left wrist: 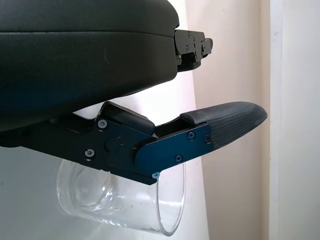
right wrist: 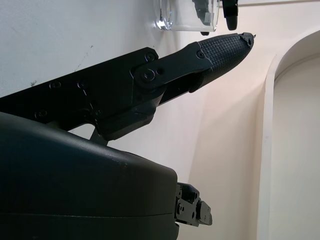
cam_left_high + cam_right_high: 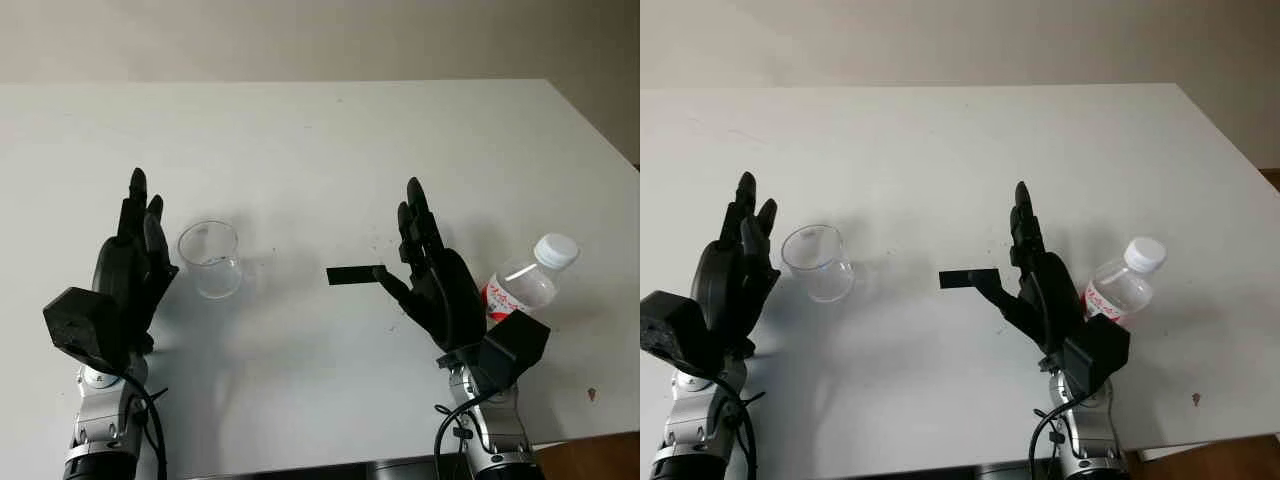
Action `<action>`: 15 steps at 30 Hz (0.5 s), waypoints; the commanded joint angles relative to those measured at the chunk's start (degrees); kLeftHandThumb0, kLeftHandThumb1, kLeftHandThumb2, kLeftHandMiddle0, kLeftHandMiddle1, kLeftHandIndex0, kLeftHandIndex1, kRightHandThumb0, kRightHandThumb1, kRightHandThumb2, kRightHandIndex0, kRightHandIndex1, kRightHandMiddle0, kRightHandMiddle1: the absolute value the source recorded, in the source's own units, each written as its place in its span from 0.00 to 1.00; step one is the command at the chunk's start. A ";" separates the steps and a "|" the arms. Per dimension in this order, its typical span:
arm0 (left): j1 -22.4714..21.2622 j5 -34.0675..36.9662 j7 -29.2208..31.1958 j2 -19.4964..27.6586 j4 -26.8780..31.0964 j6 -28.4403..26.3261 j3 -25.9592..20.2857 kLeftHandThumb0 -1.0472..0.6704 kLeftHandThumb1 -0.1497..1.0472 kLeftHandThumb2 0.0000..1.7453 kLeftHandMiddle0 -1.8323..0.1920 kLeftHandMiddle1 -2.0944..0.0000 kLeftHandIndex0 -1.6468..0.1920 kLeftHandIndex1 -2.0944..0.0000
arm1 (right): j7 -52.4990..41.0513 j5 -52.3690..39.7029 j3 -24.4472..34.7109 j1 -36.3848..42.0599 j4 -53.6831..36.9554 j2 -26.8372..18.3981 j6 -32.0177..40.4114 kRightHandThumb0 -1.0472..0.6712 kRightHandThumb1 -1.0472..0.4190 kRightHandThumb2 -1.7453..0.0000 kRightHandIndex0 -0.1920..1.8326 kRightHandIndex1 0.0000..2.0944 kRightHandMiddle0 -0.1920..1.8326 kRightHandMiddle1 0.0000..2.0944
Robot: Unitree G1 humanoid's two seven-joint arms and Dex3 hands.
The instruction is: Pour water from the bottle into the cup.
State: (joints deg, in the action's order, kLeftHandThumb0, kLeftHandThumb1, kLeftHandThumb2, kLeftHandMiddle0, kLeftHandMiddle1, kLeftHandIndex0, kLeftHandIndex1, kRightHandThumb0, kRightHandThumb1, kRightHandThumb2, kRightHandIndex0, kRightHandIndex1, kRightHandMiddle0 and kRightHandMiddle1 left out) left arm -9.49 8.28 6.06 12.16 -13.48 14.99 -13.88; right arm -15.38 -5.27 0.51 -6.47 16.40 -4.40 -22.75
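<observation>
A clear, empty-looking cup [image 3: 210, 258] stands on the white table [image 3: 320, 140], left of centre. My left hand [image 3: 140, 235] is open just to the left of the cup, palm toward it, holding nothing. In the left wrist view the cup [image 1: 125, 205] sits close behind one of the fingers [image 1: 230, 120]. A plastic water bottle [image 3: 530, 280] with a white cap and a red label is at the right. My right hand [image 3: 425, 260] is open immediately to the left of the bottle, partly hiding its lower body, and grasps nothing.
A short black strip [image 3: 352, 274] lies on the table between the two hands. The table's right edge [image 3: 600, 130] runs diagonally just beyond the bottle. A pale wall is behind the far edge.
</observation>
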 commanded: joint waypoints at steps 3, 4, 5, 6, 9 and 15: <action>-0.58 0.51 -0.01 -0.22 0.91 -0.02 -0.09 0.15 1.00 0.43 1.00 0.80 0.92 1.00 | -0.09 -0.23 0.00 0.83 2.11 0.44 -1.49 0.08 0.02 0.97 0.00 0.00 0.00 0.00; -0.54 0.37 -0.03 -0.26 0.80 0.00 0.05 0.14 1.00 0.43 1.00 0.80 0.92 1.00 | -0.04 -0.19 0.00 0.82 2.36 0.51 -1.79 0.08 0.02 0.97 0.00 0.00 0.00 0.00; -0.55 0.26 -0.03 -0.28 0.67 0.06 0.14 0.14 1.00 0.43 1.00 0.81 0.92 1.00 | -0.01 -0.17 0.00 0.77 2.60 0.55 -2.02 0.08 0.02 0.97 0.00 0.00 0.00 0.00; -0.55 0.11 -0.08 -0.32 0.58 0.04 0.26 0.14 1.00 0.43 1.00 0.81 0.92 1.00 | 0.06 -0.09 -0.03 0.73 2.85 0.57 -2.17 0.08 0.02 0.97 0.00 0.00 0.00 0.00; -0.23 0.08 -0.07 -0.58 0.81 -0.26 0.57 0.14 1.00 0.43 1.00 0.81 0.93 1.00 | 0.04 0.03 -0.23 0.91 3.14 0.59 -2.05 0.08 0.02 0.97 0.00 0.00 0.00 0.00; 0.16 -0.09 0.01 -0.77 1.22 -0.66 0.72 0.13 1.00 0.43 1.00 0.82 0.94 1.00 | -0.64 0.03 -1.17 0.97 -0.07 0.17 0.08 0.07 0.02 0.97 0.00 0.00 0.00 0.00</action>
State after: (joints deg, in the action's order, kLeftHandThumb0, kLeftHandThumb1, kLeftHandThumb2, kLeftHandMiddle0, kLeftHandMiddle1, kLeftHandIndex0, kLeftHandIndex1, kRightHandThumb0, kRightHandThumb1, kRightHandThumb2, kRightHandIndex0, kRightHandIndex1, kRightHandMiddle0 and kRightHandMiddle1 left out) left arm -9.48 8.35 6.06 11.53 -12.94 14.44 -13.43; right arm -15.72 -5.18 -0.09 -6.80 17.18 -4.36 -23.20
